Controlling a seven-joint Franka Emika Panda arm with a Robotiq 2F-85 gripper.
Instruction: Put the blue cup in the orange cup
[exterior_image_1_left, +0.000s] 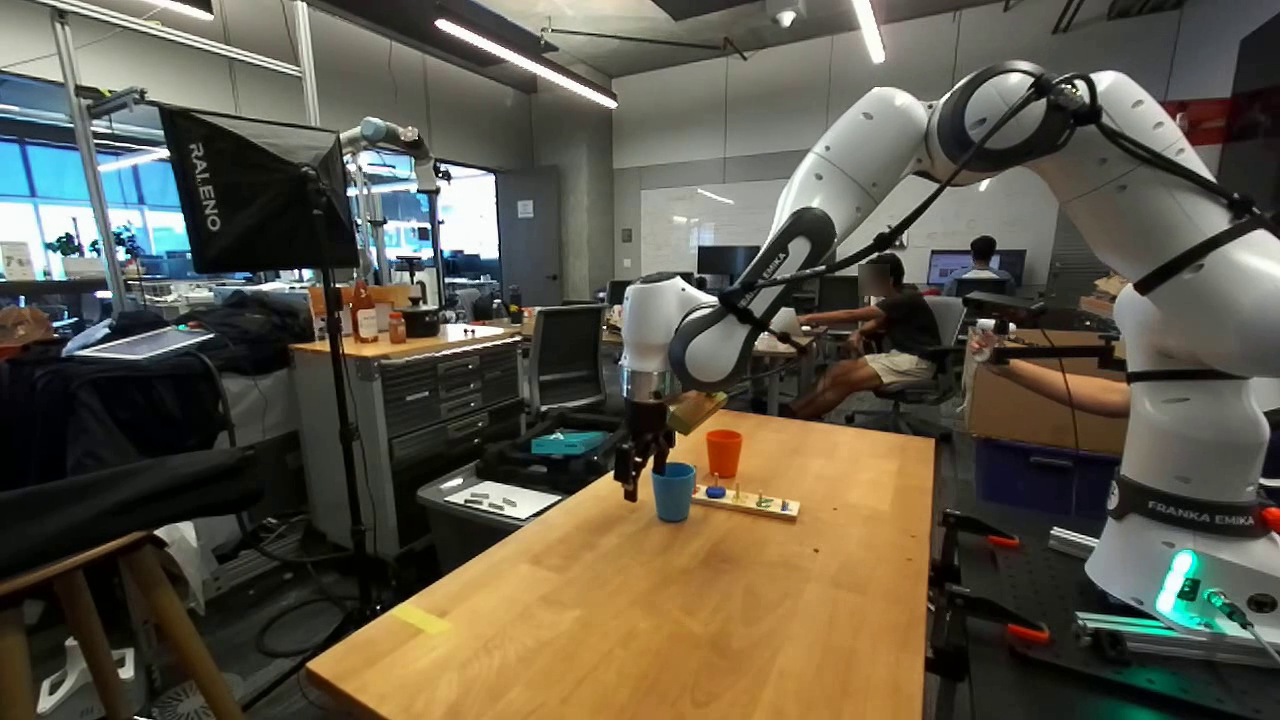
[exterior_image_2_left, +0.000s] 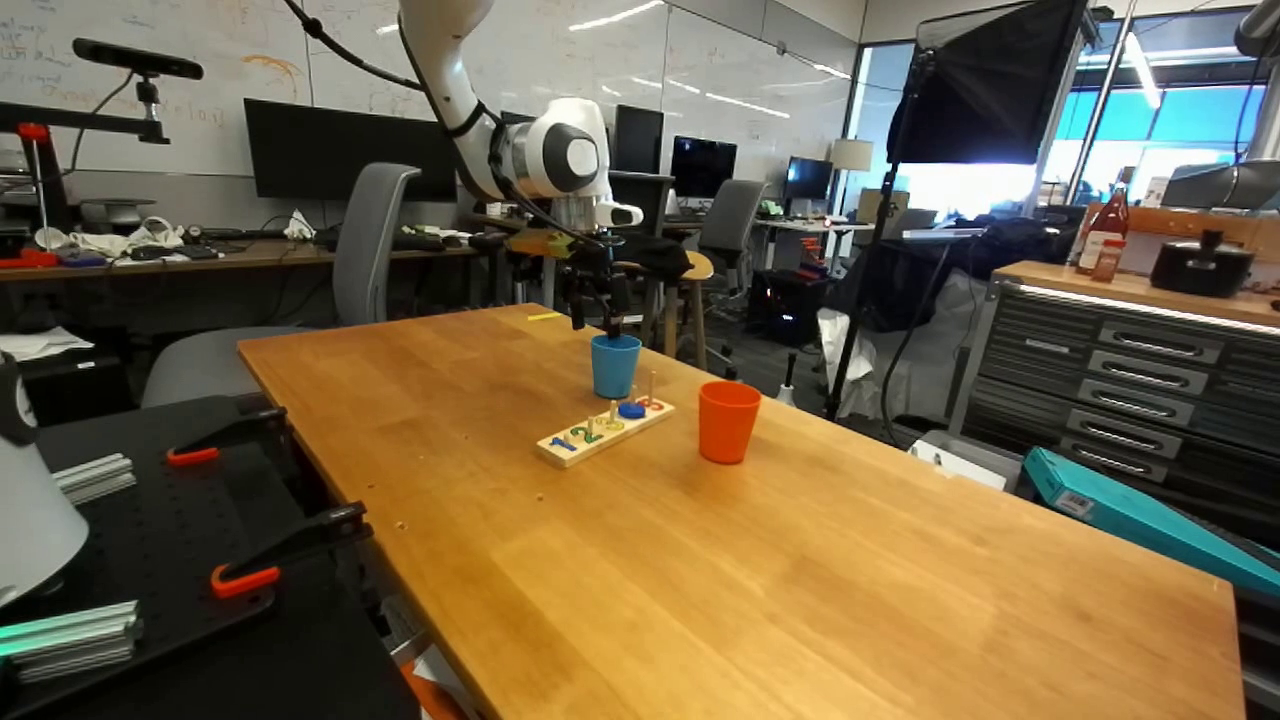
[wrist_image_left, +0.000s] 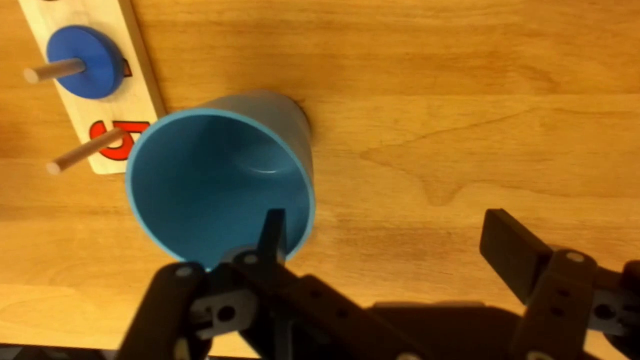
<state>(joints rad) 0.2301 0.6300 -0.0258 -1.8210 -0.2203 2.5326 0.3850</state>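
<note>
Your blue cup (wrist_image_left: 215, 175) stands upright on the bench (exterior_image_2_left: 880, 560), just beside the end of the wooden number peg board (exterior_image_2_left: 606, 428) marked 5; you cannot tell whether cup and board touch. Your jaws are wide apart, astride the cup's rim: in the wrist view the left one overlaps the mouth and the right one is out over the bench. Whether either touches the cup is unclear. The orange cup (exterior_image_2_left: 728, 425) also stands upright, apart from the blue one; in an exterior view you see it right of the board and nearer than the blue cup. A blue disc (wrist_image_left: 97, 62) sits on the board, one place along from the 5. Farther out, in an exterior view, you have yellow tape (exterior_image_1_left: 422, 618) at the bench's near left edge and the Panda arm (exterior_image_1_left: 850, 140) arching over from the right.
</note>
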